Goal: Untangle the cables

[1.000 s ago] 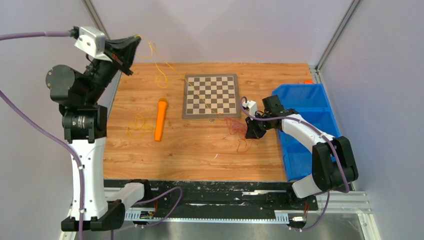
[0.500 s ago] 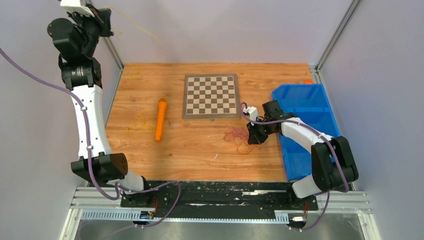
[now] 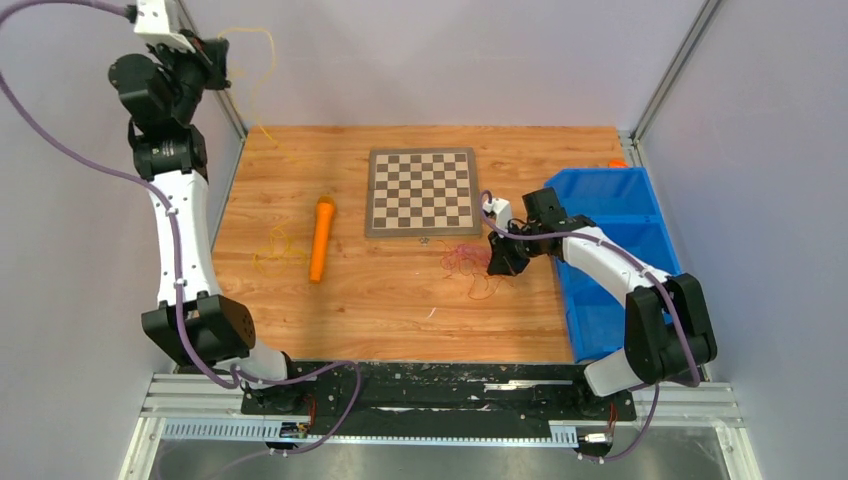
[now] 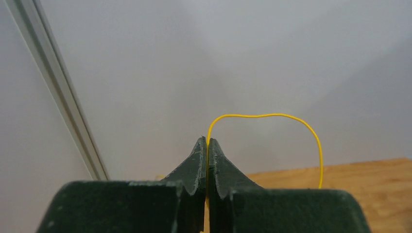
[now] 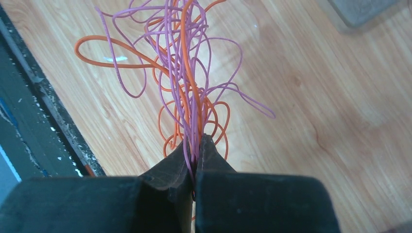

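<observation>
The wooden table point(image 3: 400, 300) fills the centre of the top view. A blue bin point(image 3: 620, 195) stands along its right edge. A checkerboard point(image 3: 421, 190) lies flat at upper centre. An orange cylinder point(image 3: 321, 238) lies left of centre, its long axis running top to bottom of the frame.

The left gripper point(image 3: 213, 62) is raised high in the upper left of the frame, above the table's corner. In the left wrist view its jaws are pressed together on a yellow cable point(image 4: 272, 115). The cable arches up and to the right from the fingertips, then drops toward the wood. In the top view this strand is faint; its lower end appears to reach the table's upper left corner.

The right gripper point(image 3: 500, 262) sits low, just left of the bin. Its jaws are clamped on an orange and purple cable bundle point(image 5: 189, 73), which fans out over the table below the checkerboard.

Separate yellow loops point(image 3: 278, 250) rest on the table just left of the cylinder.
</observation>
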`<state>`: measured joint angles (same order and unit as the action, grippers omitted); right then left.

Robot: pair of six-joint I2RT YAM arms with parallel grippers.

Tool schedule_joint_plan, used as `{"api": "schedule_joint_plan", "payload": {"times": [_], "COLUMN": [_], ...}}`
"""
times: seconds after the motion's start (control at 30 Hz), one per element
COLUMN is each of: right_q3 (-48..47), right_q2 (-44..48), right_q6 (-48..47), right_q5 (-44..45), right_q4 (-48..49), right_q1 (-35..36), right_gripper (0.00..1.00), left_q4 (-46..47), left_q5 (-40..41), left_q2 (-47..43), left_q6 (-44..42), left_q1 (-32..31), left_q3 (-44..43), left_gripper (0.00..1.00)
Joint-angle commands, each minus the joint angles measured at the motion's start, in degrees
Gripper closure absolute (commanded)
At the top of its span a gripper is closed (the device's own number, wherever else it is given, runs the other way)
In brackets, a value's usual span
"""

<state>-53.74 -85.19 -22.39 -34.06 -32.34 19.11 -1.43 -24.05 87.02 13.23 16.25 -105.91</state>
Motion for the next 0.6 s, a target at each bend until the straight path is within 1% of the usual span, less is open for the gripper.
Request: {"api": "schedule_joint_plan", "payload": {"times": [0.0,0.03,0.07,0.1,0.13,0.17,0.2,0.23,0.27,0.3,0.33,0.37,0.4,0.47,0.5,0.53,0.57], "right_q3": [-3.5,-3.8,-4.0,-4.3,-4.5,-4.8,-5.2,-5.5,-5.8,-6.1,-6.5,-6.9,-7.4,-8.5,-8.9,-9.3,-9.6], "right_q2": [2.6,2.8,3.1,3.3,3.5,3.7,4.0,4.4,4.8,5.4,5.8,6.2,6.6,7.0,7.1,7.2,7.2], "right_q6": [-0.2,-0.5,-0.7,-1.0,-1.3,-1.5,-1.8,-2.2,-2.4,-2.6,-2.8,-2.8,-2.8,-2.6,-2.6,-2.5,-2.5], "right_q5": [-4.1,-4.3,-4.5,-4.8,-5.2,-5.3,-5.9,-6.5,-7.0,-7.6,-8.4,-9.0,-9.7,-11.0,-11.5,-12.1,-12.3], "right_q4": [-0.5,-0.8,-1.1,-1.4,-1.5,-1.7,-2.0,-2.2,-2.2,-2.1,-2.2,-2.1,-2.2,-2.2,-2.2,-2.1,-2.1], "right_q1": [2.1,2.6,2.9,3.3,3.7,4.0,4.3,4.5,4.6,4.9,5.0,5.3,5.6,6.3,6.8,7.2,7.7], "right_gripper": [1.00,1.00,1.00,1.00,1.00,1.00,1.00,1.00,1.00,1.00,1.00,1.00,1.00,1.00,1.00,1.00,1.00], "left_q4": [3.0,3.3,3.1,2.0,0.6,-3.2,-5.0,-8.0,-8.7,-8.9,-8.7,-8.9,-9.6,-15.5,-17.3,-21.1,-22.6], "left_q5": [-5.8,-6.7,-8.5,-9.6,-12.0,-13.2,-16.2,-17.9,-21.7,-23.7,-28.1,-29.5,-31.2,-35.9,-37.3,-39.4,-40.1], "left_q2": [1.7,2.0,2.7,3.2,4.0,4.2,4.3,4.1,2.7,1.7,-0.8,-2.1,-5.0,-8.8,-11.2,-12.5,-14.9], "left_q6": [-2.7,-2.7,-3.3,-3.6,-4.6,-5.4,-6.8,-7.6,-8.3,-8.4,-8.9,-9.5,-11.9,-17.3,-19.2,-22.7,-24.7], "left_q1": [0.4,0.4,0.3,0.3,0.3,0.3,0.3,0.3,0.3,0.2,0.1,-0.8,-1.5,-4.3,-6.9,-8.4,-11.9], "left_q3": [7.7,9.9,10.7,11.7,11.9,11.5,11.4,11.6,12.2,14.6,17.9,19.4,22.5,26.9,28.5,31.8,33.4], "left_gripper": [1.00,0.99,0.95,0.89,0.65,0.49,0.42,0.30,0.25,0.16,0.13,0.06,0.04,0.03,0.03,0.03,0.03]}}
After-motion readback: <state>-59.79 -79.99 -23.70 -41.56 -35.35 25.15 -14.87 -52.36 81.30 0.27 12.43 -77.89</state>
